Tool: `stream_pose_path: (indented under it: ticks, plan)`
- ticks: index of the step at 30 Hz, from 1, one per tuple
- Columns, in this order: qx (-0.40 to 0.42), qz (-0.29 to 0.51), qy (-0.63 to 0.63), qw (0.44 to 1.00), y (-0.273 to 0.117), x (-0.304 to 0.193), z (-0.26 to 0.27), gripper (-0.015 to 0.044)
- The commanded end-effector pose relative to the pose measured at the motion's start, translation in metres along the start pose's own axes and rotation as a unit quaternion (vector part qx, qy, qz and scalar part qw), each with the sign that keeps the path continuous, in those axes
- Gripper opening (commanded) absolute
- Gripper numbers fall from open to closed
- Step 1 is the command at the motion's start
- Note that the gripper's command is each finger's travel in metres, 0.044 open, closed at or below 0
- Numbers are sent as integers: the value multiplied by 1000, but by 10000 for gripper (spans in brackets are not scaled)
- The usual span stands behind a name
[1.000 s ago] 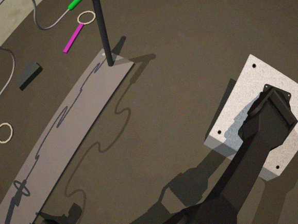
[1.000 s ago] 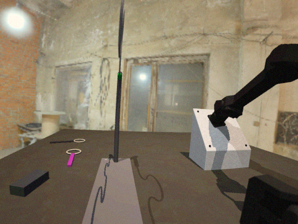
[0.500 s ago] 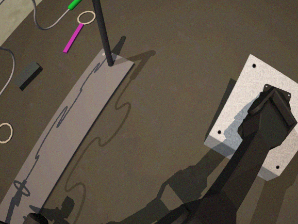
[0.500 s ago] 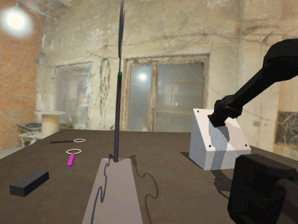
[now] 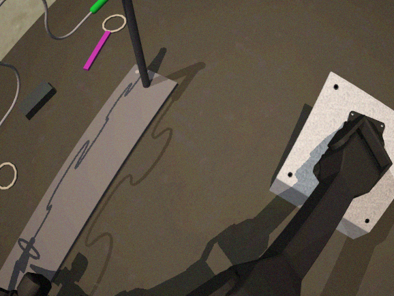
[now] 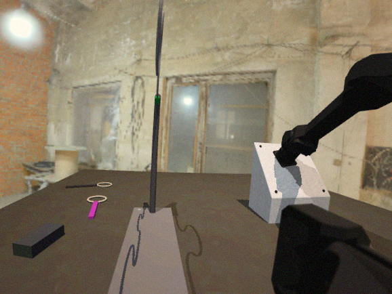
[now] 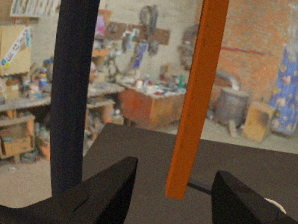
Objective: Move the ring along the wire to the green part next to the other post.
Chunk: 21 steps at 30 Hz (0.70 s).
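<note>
In the wrist view the orange handle (image 7: 196, 95) hangs down, its lower end in line with the space between my gripper's fingertips (image 7: 177, 168). The fingers stand apart on either side in the image and do not pinch it; its depth between them is unclear. A dark post (image 7: 75, 100) stands left of the handle. The handle's ring is out of view, and only its shadow shows on the base plate (image 5: 92, 191) (image 6: 156, 257). The other post (image 5: 136, 44) (image 6: 154, 152) stands at the plate's far end, near a green part (image 5: 99, 5) (image 6: 157, 99). The grey wire (image 5: 61, 37) curves away from that green part.
A loose ring with a magenta handle (image 5: 97, 51) (image 6: 93, 210) and a dark block (image 5: 37, 99) (image 6: 41, 237) lie left of the plate. Another loose ring (image 5: 16, 175) (image 6: 104, 184) (image 7: 200, 187) has a dark handle (image 6: 81, 186). The arm's white mount (image 5: 327, 102) (image 6: 261, 190) stands at the right.
</note>
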State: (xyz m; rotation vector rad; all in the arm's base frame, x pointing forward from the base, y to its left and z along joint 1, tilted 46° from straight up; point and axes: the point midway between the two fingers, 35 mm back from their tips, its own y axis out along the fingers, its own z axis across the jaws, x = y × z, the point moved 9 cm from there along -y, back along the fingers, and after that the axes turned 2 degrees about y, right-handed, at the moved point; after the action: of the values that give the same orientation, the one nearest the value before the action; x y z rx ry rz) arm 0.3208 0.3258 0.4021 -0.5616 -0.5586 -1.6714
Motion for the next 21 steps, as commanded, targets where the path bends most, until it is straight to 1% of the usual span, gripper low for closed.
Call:
stream_pose_path:
  ticks: [1,21]
  plan:
    - [1,-1,4,1000,8,2,1,160]
    - [2,-1,4,1000,40,3,0,160]
